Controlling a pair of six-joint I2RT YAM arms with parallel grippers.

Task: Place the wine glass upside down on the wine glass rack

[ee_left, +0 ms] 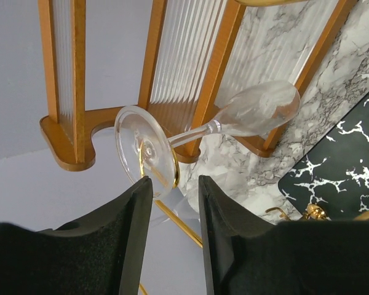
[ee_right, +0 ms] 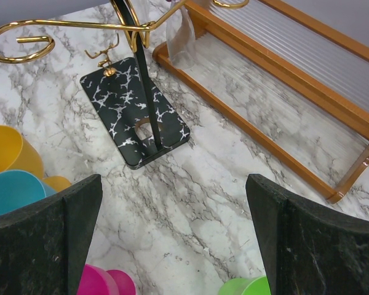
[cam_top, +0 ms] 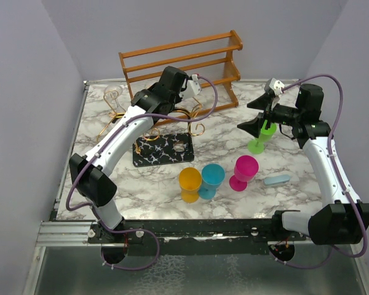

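A clear wine glass (ee_left: 258,109) hangs on the gold wire of the wine glass rack. Its round foot (ee_left: 144,150) sits just past my left fingertips. It shows as a clear shape in the top view (cam_top: 114,93) and hanging bowl-down in the right wrist view (ee_right: 181,37). My left gripper (ee_left: 175,179) is open, with gold wire and the edge of the glass's foot showing in its narrow gap. The rack's black white-veined base (cam_top: 163,149) lies mid-table and also shows in the right wrist view (ee_right: 132,104). My right gripper (cam_top: 251,114) is wide open and empty above the green cup.
The orange-brown wooden shelf (cam_top: 178,58) stands at the back, just behind the rack. Yellow (cam_top: 189,183), teal (cam_top: 212,179) and pink (cam_top: 245,171) cups stand at the front middle. A green cup (cam_top: 258,142) is under my right gripper. A pale blue flat piece (cam_top: 277,180) lies at the right.
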